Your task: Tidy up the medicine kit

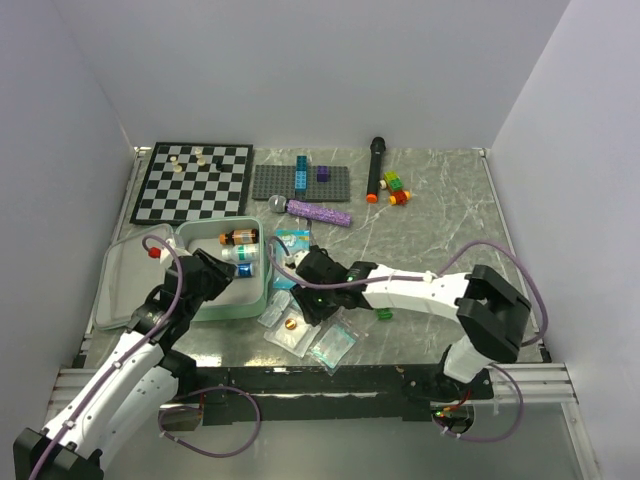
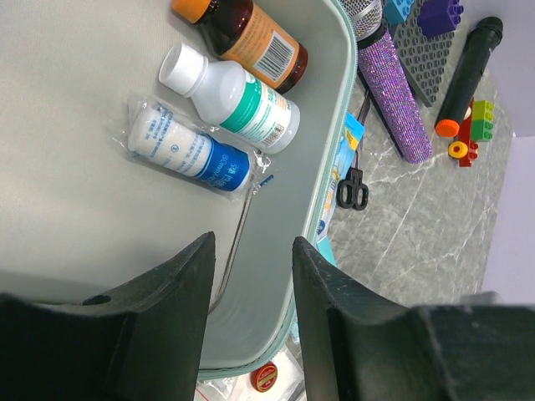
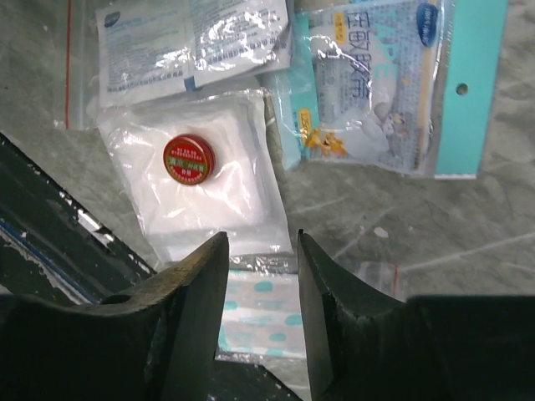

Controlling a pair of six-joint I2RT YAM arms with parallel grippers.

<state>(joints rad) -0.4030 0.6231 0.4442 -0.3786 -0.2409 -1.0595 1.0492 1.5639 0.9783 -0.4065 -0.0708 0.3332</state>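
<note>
Two grippers are in view, both with jaws parted and nothing between them. The left gripper [image 2: 251, 251] hangs over the grey lining of the medicine kit [image 2: 334, 125], close to its near wall. The right gripper [image 3: 262, 242] hangs over the table just right of the kit, its jaws either side of the lower edge of a white gauze pack [image 3: 209, 209].

Kit location: near left part of the table, opened flat, in front of the chessboard [image 1: 195, 180].

Progress, as judged: partial.
- Stowed: a brown bottle [image 2: 251, 38], a white bottle [image 2: 234, 96] and a wrapped bandage roll [image 2: 188, 150] lie side by side in the kit's right half.
- Outstanding: the gauze pack with a red tin [image 3: 191, 159] resting on it, flat sachets [image 3: 192, 42], a blue-carded pack [image 3: 393, 83], a spotted packet [image 3: 259, 322] and small black scissors [image 2: 353, 188] all lie loose on the table beside the kit.
- The case is not yet closed.

Markings: the brown bottle carries an orange label with a barcode, the white bottle a green band, and the roll blue print. The blue-carded pack shows large East Asian characters, and the tin lid has small lettering. None of it can be read.
</note>
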